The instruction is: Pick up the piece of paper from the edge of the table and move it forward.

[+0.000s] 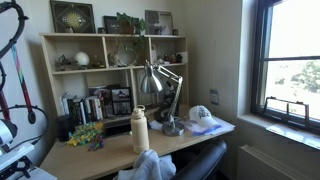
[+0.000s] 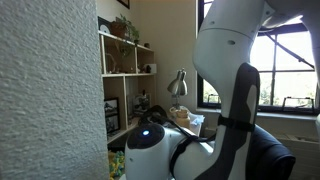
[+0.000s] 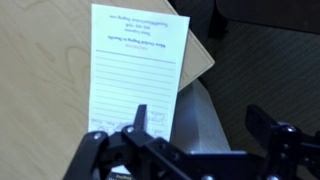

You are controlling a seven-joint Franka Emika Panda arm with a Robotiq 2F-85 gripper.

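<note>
Wrist view: paper (image 3: 135,72) header print too blurred to read.

You have one piece of paper (image 3: 135,70), one counter (image 3: 40,95) and one gripper (image 3: 195,140) in the wrist view. In an exterior view you can count one bottle (image 1: 139,128), one desk lamp (image 1: 158,85), one cap (image 1: 203,116), one bunch of yellow flowers (image 1: 86,133) and one window (image 1: 290,60).

Shared shelf (image 1: 100,69) (image 2: 125,74) in both exterior views
</note>
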